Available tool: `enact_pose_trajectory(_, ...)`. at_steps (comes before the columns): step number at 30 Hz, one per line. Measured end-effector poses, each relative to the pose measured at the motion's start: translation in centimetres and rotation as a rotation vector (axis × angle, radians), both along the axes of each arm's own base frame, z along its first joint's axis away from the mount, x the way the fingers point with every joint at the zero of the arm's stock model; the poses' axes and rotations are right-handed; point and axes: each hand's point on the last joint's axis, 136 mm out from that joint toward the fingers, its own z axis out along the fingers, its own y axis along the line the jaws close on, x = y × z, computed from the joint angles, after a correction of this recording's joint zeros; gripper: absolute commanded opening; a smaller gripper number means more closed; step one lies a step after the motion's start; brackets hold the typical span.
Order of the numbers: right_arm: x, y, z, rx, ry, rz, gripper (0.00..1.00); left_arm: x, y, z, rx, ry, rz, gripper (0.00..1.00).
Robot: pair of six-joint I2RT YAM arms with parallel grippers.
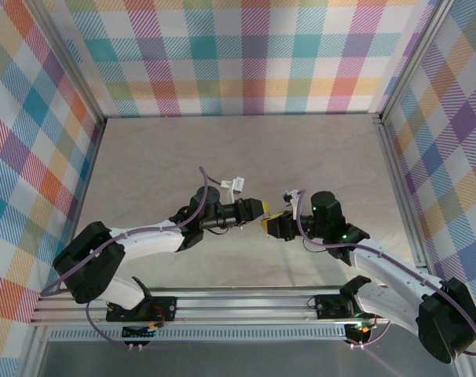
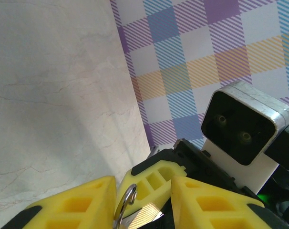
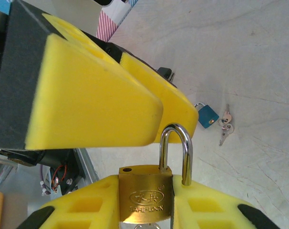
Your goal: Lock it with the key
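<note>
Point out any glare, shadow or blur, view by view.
Top external: even light, faint shadows on the beige marbled table. Left wrist: the steel key ring is close and soft-edged; a broad shadow dims the table. Right wrist: the brass padlock is sharp, glare streaking its steel shackle.

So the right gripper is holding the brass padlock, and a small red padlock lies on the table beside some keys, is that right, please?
Not quite: the small padlock on the table is blue, not red, as the right wrist view shows. The right gripper does hold the brass padlock.
</note>
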Motion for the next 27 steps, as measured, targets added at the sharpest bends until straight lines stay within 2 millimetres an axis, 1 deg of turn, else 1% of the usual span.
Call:
enact_pose_trajectory(11,0.00,0.00,0.00,0.000,0.000,0.000,0.26,-0.46,0.08,-0.82,-0.001,0.015,-0.016,0.35)
enact_pose_trajectory(17,-0.09,0.05,0.06,0.003,0.000,0.006,0.26,-0.59,-0.05,-0.23,-0.025,-0.003,-0.028,0.31)
enact_pose_trajectory(25,-0.20,0.10,0.08,0.006,0.002,0.012,0.26,-0.77,-0.29,-0.69,-0.040,0.000,-0.045,0.29)
enact_pose_trajectory(27,-0.21,0.10,0.09,0.006,0.003,0.013,0.26,-0.79,-0.34,-0.72,-0.042,0.000,-0.048,0.27)
